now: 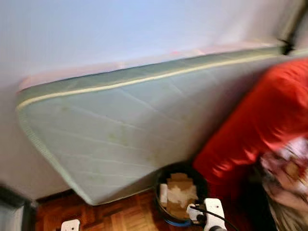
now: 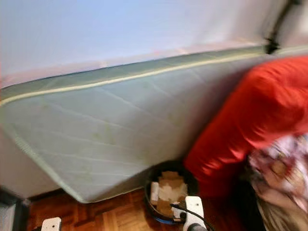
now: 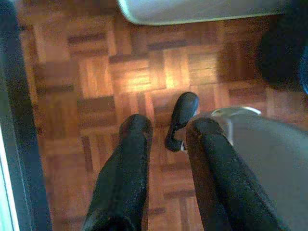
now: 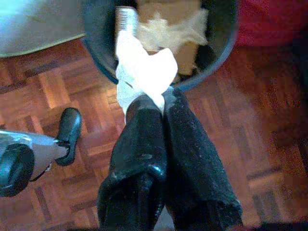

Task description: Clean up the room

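The right gripper (image 4: pixel 153 103) is clamped on a white tissue (image 4: pixel 144 72), hanging just over the near rim of the bin (image 4: pixel 219 57); the left gripper (image 3: pixel 166 139) hangs idle over the floor (image 3: pixel 120 72), fingers apart. The tissue looks light, soft and crumpled; pinching its bunched end seems enough, though it may cling on release.

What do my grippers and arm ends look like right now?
Each gripper has two long, rounded matte black fingers with a slightly grainy surface: left gripper, right gripper. From the head camera, a white blocky wrist piece carries a thin black cable.
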You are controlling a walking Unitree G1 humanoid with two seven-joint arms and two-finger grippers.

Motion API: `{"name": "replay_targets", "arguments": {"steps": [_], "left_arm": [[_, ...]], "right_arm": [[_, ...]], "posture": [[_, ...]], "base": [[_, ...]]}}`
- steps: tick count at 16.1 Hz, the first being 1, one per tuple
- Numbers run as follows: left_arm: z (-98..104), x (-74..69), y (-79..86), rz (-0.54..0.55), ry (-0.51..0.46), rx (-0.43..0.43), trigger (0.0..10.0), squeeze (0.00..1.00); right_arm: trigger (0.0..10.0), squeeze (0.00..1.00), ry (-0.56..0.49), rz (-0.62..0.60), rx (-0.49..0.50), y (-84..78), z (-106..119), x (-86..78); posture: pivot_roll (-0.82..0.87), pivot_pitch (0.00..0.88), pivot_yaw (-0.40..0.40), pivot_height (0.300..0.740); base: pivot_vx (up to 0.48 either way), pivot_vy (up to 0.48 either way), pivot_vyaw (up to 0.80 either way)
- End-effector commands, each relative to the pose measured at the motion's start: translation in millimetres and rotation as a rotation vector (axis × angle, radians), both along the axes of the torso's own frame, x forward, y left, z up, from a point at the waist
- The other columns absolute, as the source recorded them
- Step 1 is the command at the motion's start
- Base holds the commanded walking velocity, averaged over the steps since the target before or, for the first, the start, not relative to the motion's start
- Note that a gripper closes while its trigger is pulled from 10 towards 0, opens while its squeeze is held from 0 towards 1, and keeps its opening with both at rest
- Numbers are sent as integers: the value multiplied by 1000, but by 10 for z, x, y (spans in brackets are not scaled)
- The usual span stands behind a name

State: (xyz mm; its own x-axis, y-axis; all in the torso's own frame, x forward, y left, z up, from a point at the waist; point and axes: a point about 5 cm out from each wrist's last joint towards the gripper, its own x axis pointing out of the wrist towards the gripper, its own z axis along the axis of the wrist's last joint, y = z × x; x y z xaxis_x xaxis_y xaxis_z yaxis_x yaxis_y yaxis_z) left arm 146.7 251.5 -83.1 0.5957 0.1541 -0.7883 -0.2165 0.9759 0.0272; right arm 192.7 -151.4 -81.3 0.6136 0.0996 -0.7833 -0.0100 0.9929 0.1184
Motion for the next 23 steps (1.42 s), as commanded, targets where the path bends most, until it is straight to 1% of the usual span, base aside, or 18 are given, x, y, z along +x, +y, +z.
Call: {"name": "replay_targets", "arguments": {"steps": [1,2,10,11,12,13,15,17,20,23], "left_arm": [[-37,-88,-1,11,29,-3,10000,0],[-36,-86,-3,10,29,-4,10000,0],[-36,-86,-2,11,27,-7,10000,0],[-35,-85,-1,13,25,-6,10000,0],[-32,-82,1,18,19,-7,10000,0],[-30,-80,1,20,14,-8,10000,0],[-26,-75,0,15,7,-11,10000,0],[-26,-74,-1,14,6,-12,10000,0],[-26,-73,-4,13,5,-15,10000,0],[-29,-77,-6,18,7,-16,10000,0]], "right_arm": [[10000,0,2,-8,-1,-21,-2,-4],[10000,0,3,-7,-2,-23,-1,-2],[10000,0,5,-86,-14,-86,-12,-27],[10000,0,8,-126,-11,-110,-13,-30],[10000,0,-2,-279,19,-209,5,-4],[10000,0,-14,-374,34,-284,25,19],[10000,0,-29,-439,20,-375,52,50],[10000,0,-31,-433,11,-383,56,54],[10000,0,-27,-394,1,-381,59,64],[10000,0,-22,-363,5,-319,48,58]], "posture": [[164,63,-69,740],[165,66,-70,740],[164,85,-69,740],[164,85,-69,740],[166,85,-70,740],[165,87,-67,740],[161,88,-67,740],[161,89,-68,740],[161,89,-70,740],[168,86,-73,740]], "base": [[0,0,800],[0,0,513],[0,0,0],[0,0,0],[0,0,0],[0,0,0],[0,0,0],[0,0,0],[0,0,0],[0,0,0]]}}
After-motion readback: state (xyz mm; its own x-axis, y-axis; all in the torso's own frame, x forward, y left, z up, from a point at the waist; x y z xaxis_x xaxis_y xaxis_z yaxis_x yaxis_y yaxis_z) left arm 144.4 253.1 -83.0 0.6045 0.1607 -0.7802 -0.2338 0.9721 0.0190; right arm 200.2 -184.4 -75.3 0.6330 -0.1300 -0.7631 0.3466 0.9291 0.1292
